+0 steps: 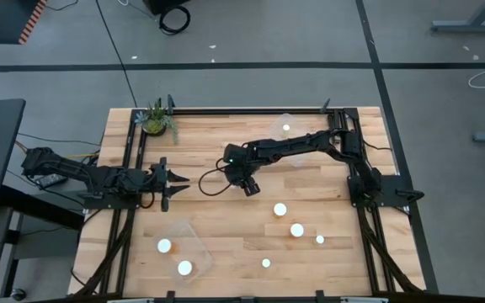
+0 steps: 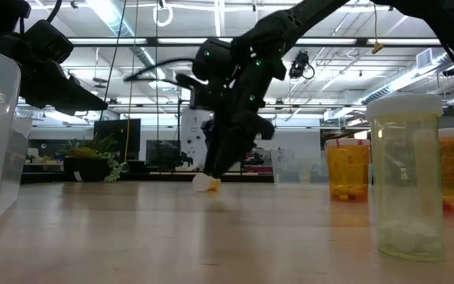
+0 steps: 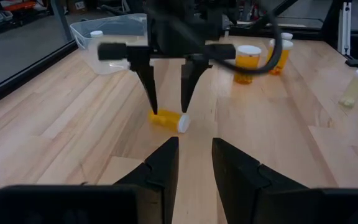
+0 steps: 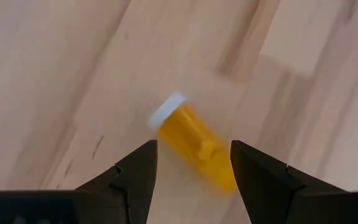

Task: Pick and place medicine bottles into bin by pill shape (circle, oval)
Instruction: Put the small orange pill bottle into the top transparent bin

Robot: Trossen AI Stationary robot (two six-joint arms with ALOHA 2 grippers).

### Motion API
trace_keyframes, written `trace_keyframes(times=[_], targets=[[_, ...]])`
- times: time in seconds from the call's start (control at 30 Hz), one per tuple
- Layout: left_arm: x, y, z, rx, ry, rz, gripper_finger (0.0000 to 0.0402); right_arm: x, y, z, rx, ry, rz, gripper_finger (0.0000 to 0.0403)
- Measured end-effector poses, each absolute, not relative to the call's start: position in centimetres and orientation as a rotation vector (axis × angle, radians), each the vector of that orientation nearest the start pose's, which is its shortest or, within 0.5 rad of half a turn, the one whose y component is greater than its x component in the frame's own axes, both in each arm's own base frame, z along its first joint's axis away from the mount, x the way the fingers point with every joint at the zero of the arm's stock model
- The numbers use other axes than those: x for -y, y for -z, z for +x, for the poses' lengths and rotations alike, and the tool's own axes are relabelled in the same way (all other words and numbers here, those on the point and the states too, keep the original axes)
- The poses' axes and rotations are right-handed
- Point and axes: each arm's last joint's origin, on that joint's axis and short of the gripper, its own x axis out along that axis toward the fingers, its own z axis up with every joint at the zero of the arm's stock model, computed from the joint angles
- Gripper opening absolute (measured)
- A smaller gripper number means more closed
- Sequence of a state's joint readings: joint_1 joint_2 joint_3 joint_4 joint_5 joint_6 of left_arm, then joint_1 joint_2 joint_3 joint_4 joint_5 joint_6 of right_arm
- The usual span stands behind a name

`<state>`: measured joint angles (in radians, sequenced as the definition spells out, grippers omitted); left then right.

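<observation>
Item: orange medicine bottle [image 3: 168, 119] with white cap, lying on its side on the wooden table [image 1: 226, 219] near the middle. Position: directly beneath the right gripper [image 3: 168, 102], in line with the gap between its spread fingers, untouched by either finger. Left gripper [image 1: 172, 184]: well apart at the table's left, fingers slightly parted, holding nothing. Other bottles [image 1: 280, 209] stand upright nearer the front; two clear bins [image 1: 194, 244] lie front-left and rear.

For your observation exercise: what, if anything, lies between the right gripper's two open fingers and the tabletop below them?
A tipped medicine bottle lies on the table between the open right gripper fingers; the right wrist view shows it.
</observation>
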<state>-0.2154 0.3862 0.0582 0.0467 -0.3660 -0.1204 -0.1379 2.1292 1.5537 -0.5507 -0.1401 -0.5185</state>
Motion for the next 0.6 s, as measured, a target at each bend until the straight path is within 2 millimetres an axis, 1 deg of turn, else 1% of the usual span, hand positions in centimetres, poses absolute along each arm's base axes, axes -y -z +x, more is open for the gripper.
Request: trace_keyframes(times=[0.3, 0.47, 0.6], targets=[[1.5, -15.45, 11.73, -0.26, -0.166, -0.039, 0.0105, 5.04, -14.62, 42.9, -1.142, -0.26, -0.292, 0.0211], [1.5, -15.45, 11.73, -0.26, -0.166, -0.039, 0.0105, 4.84, -14.58, 42.88, -1.172, -0.162, -0.263, 0.0211], [1.51, -15.45, 11.73, -0.26, -0.165, -0.039, 0.0105, 4.86, -14.58, 42.88, -1.181, -0.086, -0.191, 0.0211]])
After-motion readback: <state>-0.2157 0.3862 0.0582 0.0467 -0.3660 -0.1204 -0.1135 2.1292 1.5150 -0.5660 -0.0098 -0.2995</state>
